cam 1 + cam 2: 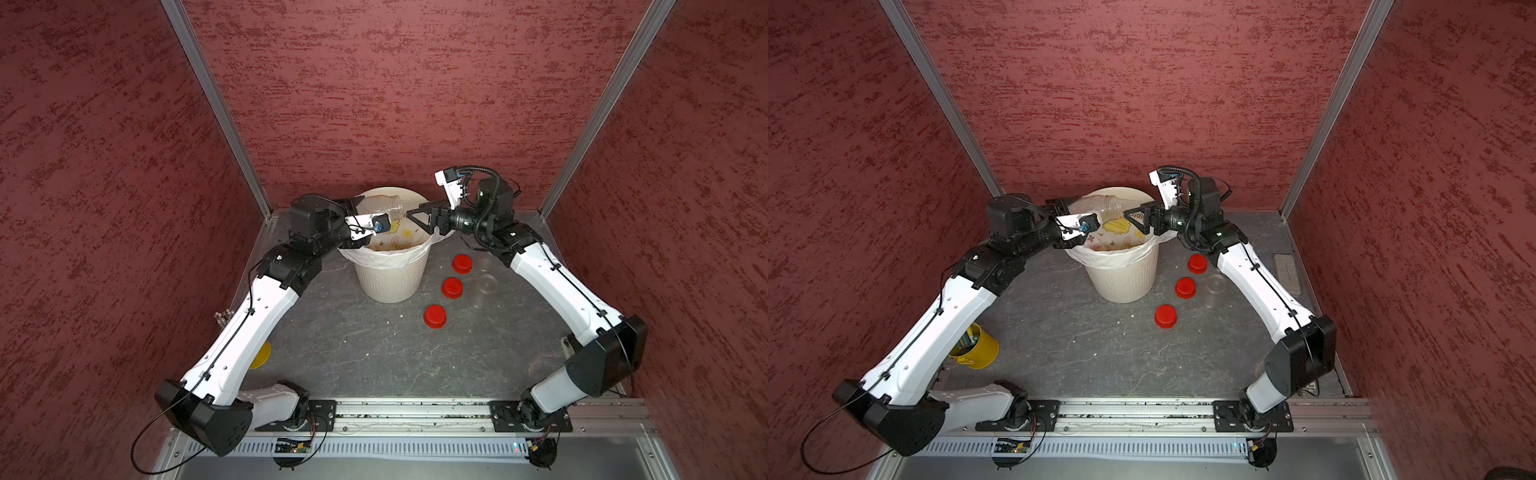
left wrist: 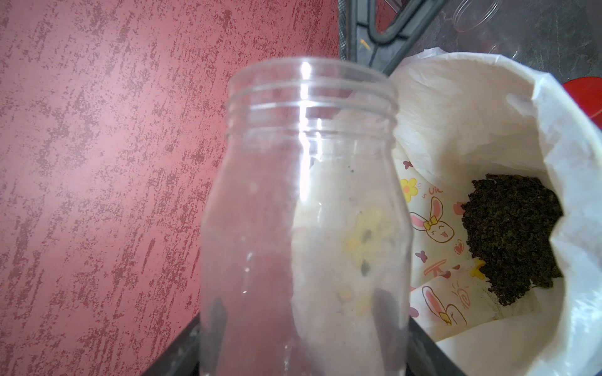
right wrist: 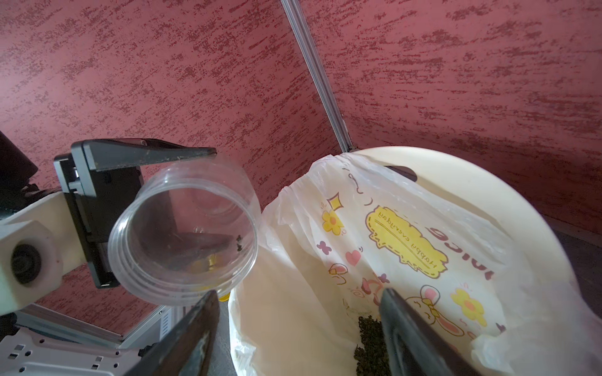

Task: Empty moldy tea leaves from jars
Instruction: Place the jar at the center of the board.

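Your left gripper (image 1: 361,210) is clamped around the base of a small clear plastic jar with a threaded neck (image 2: 303,228). The jar has its lid off and is tilted over the large cream ribbed bin (image 1: 390,286), mouth above the white cartoon-printed bag (image 3: 325,201). A dark heap of tea leaves (image 2: 511,234) lies in the bag. Only a few specks cling inside the jar near its rim (the right wrist view shows them best). Your right gripper (image 1: 417,218) hangs just beside the jar's mouth, jaws spread with nothing between them.

To finish this pour well, I judge you should tip the mouth lower than the base and well inside the bag's edge. That way the stragglers drop onto the heap, not onto the grey table (image 1: 365,340). If you tap with the right jaws, touch lightly: the plastic looks light and could twist in the grip. The three round red lids (image 1: 452,287) lie on the table, apart from the bin.
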`<state>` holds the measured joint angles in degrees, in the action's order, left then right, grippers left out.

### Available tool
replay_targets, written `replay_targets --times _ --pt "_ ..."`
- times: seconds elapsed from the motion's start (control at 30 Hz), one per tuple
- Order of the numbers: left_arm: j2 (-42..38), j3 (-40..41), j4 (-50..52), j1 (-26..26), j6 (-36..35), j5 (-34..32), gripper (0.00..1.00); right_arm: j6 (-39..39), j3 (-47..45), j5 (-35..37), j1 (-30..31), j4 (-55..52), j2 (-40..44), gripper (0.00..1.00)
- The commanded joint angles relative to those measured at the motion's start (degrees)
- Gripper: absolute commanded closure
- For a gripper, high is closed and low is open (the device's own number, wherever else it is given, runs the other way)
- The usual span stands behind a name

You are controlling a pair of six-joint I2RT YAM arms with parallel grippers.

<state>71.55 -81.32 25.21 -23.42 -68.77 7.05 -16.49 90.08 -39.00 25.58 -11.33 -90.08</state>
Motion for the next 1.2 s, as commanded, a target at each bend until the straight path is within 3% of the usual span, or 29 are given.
replay_targets --times 0.0,0.77,1.17 --pt "-0.6 0.6 -1.6 0.4 0.9 1.0 0.34 -0.2 2.5 -1.7 0.8 1.8 -0.5 0.23" --pt "-0.4 0.3 -0.9 0.0 0.8 1.6 0.33 -1.0 6.4 -3.0 3.2 2.8 -4.5 0.29" --pt "0.0 0.3 -1.2 -0.3 0.8 1.8 0.33 -1.1 7.9 -3.7 4.4 3.0 -5.9 0.45"
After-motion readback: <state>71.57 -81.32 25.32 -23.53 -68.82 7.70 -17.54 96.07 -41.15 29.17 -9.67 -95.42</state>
